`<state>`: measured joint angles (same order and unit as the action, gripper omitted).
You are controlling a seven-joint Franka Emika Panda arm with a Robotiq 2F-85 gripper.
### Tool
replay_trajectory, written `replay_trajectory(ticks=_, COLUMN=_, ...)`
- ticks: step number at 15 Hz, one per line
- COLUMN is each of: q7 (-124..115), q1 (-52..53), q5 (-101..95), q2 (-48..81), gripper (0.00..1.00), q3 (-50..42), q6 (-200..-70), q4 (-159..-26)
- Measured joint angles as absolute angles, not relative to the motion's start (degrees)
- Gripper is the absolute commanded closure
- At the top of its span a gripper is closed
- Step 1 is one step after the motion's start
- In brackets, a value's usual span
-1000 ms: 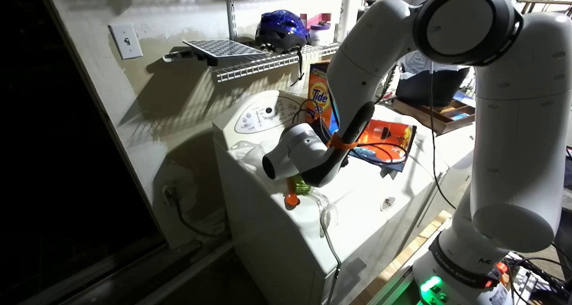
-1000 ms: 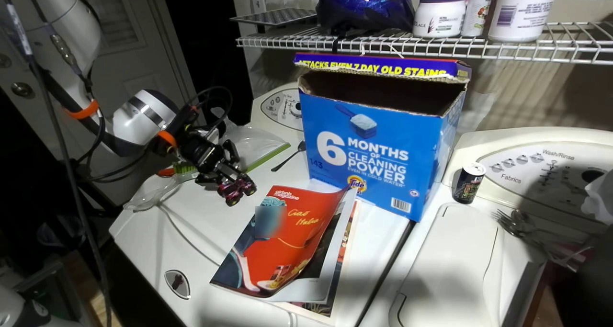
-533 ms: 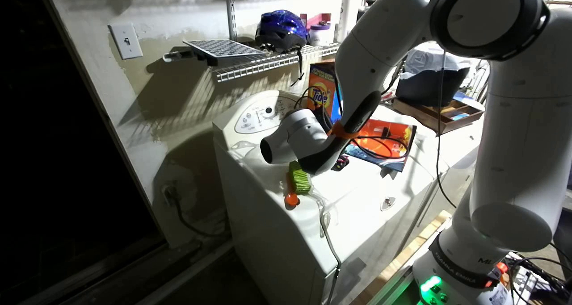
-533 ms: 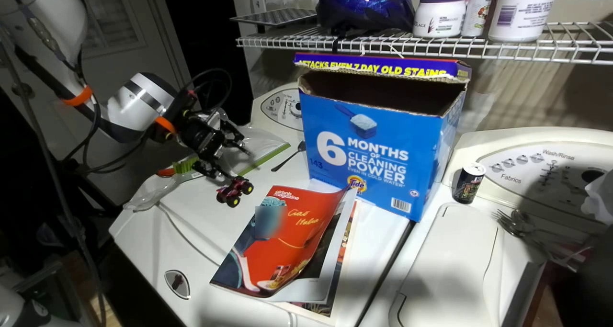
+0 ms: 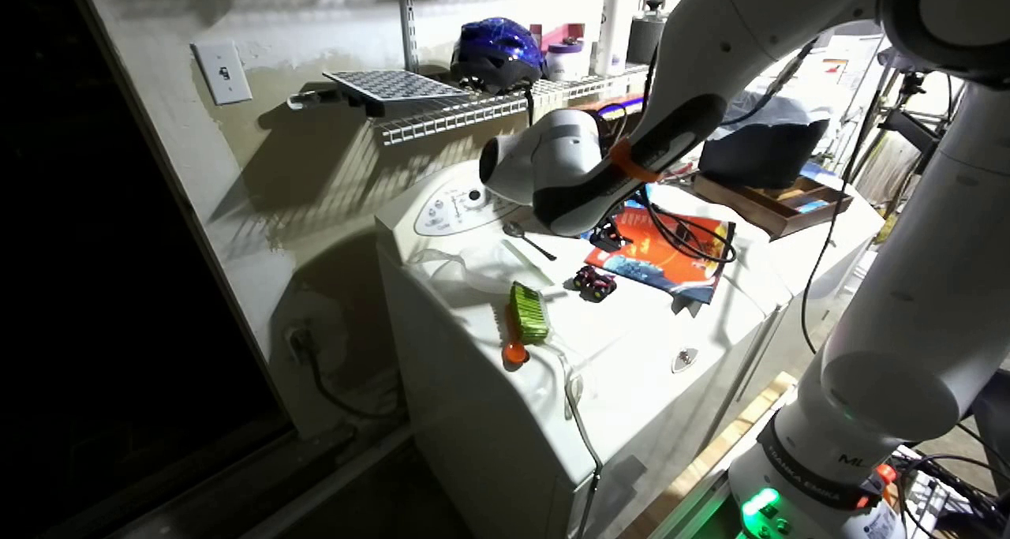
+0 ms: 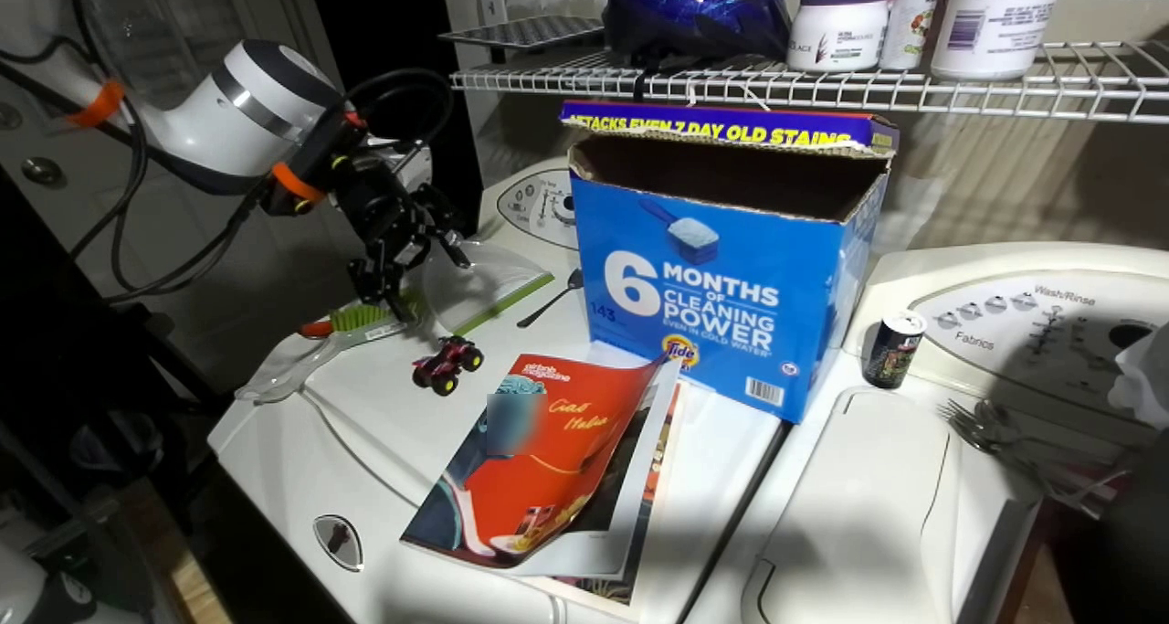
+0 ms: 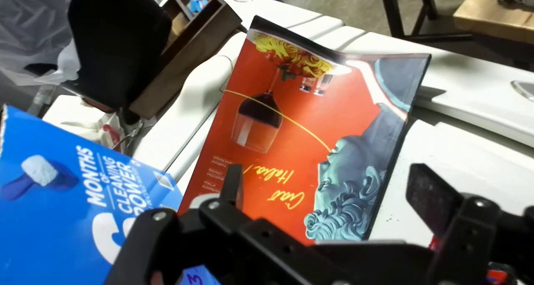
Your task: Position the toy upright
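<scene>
The toy, a small dark-red truck with yellow-rimmed wheels, stands on its wheels on the white washer lid, short of the magazine. My gripper hangs above and behind it in that exterior view, apart from it, fingers spread with nothing between them. In the wrist view the gripper is wide open over the magazine. A sliver of red, probably the toy, peeks out beside a finger there; the rest is hidden.
Around the toy lie a magazine, a green-bristled brush with an orange end, a spoon and a clear dustpan. A tall detergent box stands behind, under a wire shelf bearing a helmet.
The fingers were around the toy a second ago, then spread and let it go. My gripper has since risen away from it. The toy has stayed in place on the lid.
</scene>
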<state>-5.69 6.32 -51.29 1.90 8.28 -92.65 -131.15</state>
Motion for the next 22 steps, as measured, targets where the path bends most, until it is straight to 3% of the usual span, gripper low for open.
replay_trajectory(ticks=12, q7=-0.4, q1=1.6, q5=-25.7, q2=-12.9, gripper=0.00, q3=-1.2, q6=-106.4, q4=-137.3)
replay_trajectory(ticks=18, q7=-0.3, q1=0.6, q5=-13.9, q2=-16.7, gripper=0.00, q3=-3.9, q6=-118.0, q4=-141.0)
replay_trajectory(ticks=22, q7=-0.3, q1=0.3, q5=-13.7, q2=-16.7, gripper=0.00, q3=-3.6, q6=-118.5, q4=-141.2)
